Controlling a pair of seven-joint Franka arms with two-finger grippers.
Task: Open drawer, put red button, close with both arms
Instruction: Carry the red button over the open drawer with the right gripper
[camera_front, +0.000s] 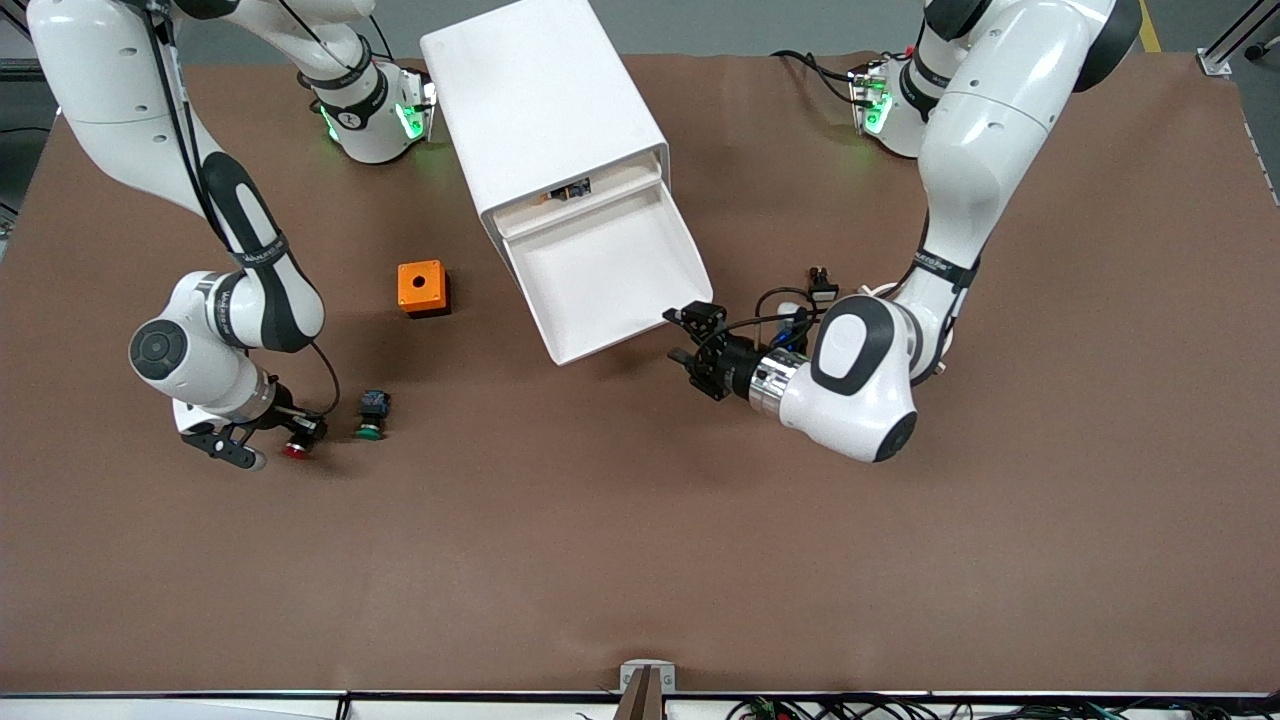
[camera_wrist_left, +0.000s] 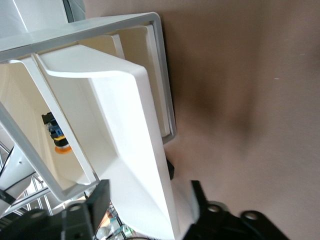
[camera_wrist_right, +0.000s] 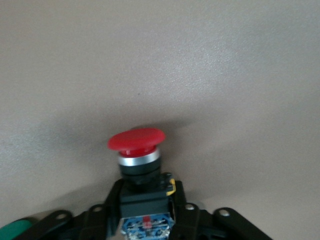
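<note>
**Middle drawer out, red button in the right gripper's grasp**

The white cabinet (camera_front: 545, 110) stands on the brown tabletop (camera_front: 640, 550) between the two arms' bases, its front turned toward the front camera. The drawer (camera_front: 610, 275) in its middle is pulled well out, its tray bare. In the left wrist view a small switch with a blue-and-black body (camera_wrist_left: 56, 135) lies inside the cabinet, in an upper compartment.

The left gripper (camera_front: 688, 338) sits at the pulled-out drawer's front corner, on the side toward the left arm's end of the tabletop. Its fingers (camera_wrist_left: 97, 202) stand apart on either side of the drawer's front wall, not pressed against it.

The right gripper (camera_front: 290, 432) is low at the tabletop, toward the right arm's end, closed on the body of the red button (camera_wrist_right: 137, 142); the red cap points outward past the fingertips. The green-capped switch (camera_front: 371, 414) lies just beside it on the tabletop. The small orange box (camera_front: 421, 287) sits farther from the front camera, between these switches and the cabinet.
</note>
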